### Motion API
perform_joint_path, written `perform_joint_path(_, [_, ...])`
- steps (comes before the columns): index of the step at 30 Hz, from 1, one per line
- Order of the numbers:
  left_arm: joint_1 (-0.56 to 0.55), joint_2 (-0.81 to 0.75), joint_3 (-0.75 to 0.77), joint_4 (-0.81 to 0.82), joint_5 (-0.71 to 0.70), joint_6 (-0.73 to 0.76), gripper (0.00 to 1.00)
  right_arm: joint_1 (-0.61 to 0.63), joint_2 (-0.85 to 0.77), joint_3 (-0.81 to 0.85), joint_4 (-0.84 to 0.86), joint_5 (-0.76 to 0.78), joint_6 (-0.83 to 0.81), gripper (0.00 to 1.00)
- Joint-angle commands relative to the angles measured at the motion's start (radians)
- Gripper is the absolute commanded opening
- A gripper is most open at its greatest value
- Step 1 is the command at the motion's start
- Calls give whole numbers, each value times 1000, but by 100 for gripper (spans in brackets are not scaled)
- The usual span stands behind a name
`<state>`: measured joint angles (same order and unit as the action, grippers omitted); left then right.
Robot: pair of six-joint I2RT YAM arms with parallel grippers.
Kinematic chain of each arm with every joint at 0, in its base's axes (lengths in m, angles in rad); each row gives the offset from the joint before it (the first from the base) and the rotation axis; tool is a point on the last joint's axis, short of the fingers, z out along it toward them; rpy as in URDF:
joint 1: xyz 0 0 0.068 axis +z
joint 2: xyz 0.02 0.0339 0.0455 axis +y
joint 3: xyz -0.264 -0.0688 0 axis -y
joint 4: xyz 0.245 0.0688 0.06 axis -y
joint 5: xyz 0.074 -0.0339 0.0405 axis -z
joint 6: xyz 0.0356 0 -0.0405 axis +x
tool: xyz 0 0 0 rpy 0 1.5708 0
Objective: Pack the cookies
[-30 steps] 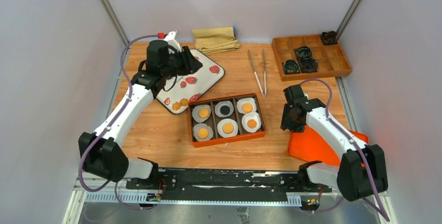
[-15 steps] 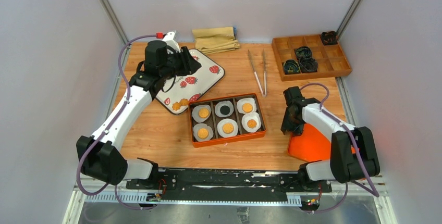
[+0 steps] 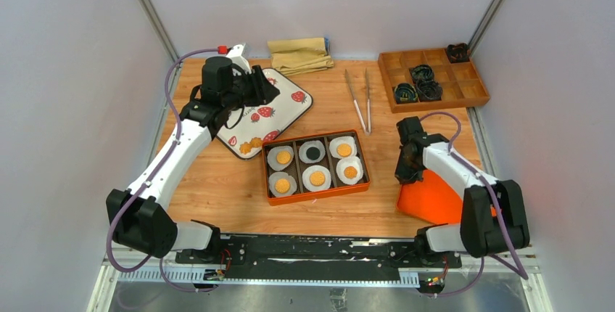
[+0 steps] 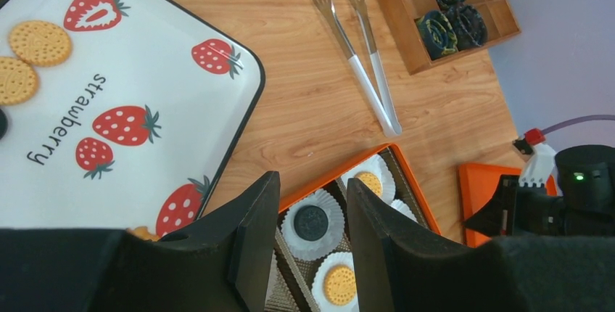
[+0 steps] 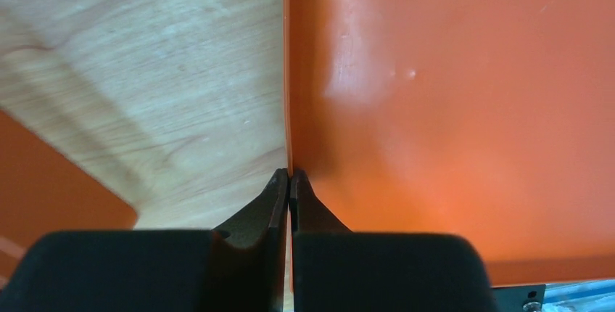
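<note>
Several cookies sit in white paper cups inside the orange box [image 3: 364, 169]: golden ones such as [image 3: 317, 178] and one black cookie [image 3: 313, 153], the black one also showing in the left wrist view [image 4: 311, 222]. More golden cookies [image 4: 40, 42] lie on the strawberry tray [image 3: 284, 112]. My left gripper [image 4: 312, 185] hangs open above that tray's right edge with nothing between its fingers. At the right, my right gripper [image 5: 290, 175] is shut on the left edge of the flat orange lid [image 5: 450, 109], [image 3: 435, 199].
Metal tongs [image 3: 358, 98] lie behind the box. A wooden compartment tray [image 3: 464, 98] with dark items stands at the back right, and a folded tan cloth [image 3: 299, 54] at the back. Grey walls close in on both sides.
My right gripper has shut on the orange lid's edge, and the lid's near-left part has shifted and tilted. The left arm has barely moved.
</note>
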<state>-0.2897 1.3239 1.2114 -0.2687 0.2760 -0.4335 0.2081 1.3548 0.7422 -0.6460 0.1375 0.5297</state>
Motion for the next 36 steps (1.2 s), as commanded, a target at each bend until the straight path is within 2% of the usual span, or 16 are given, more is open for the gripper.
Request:
perform_joint_path(1, [-6, 5, 7, 6, 11, 11, 45, -4, -112, 126, -101, 24, -47, 0])
perform_joint_path(6, [-6, 22, 12, 33, 66, 13, 46, 42, -178, 255, -170, -31, -70, 0])
perform_joint_path(11, [-6, 69, 48, 85, 185, 16, 51, 137, -163, 406, -223, -55, -92, 0])
perform_joint_path(14, [-7, 93, 60, 133, 306, -9, 52, 229, -128, 491, -239, -41, -111, 0])
perform_joint_path(20, [-37, 117, 46, 218, 409, -2, 59, 392, 4, 678, -221, -77, -197, 0])
perform_joint_path(26, [-44, 233, 132, 188, 596, 0, 59, 557, 152, 836, -239, -45, -373, 0])
perform_joint_path(36, [-46, 323, 132, 218, 680, -7, 60, 722, 296, 952, -290, -50, -525, 0])
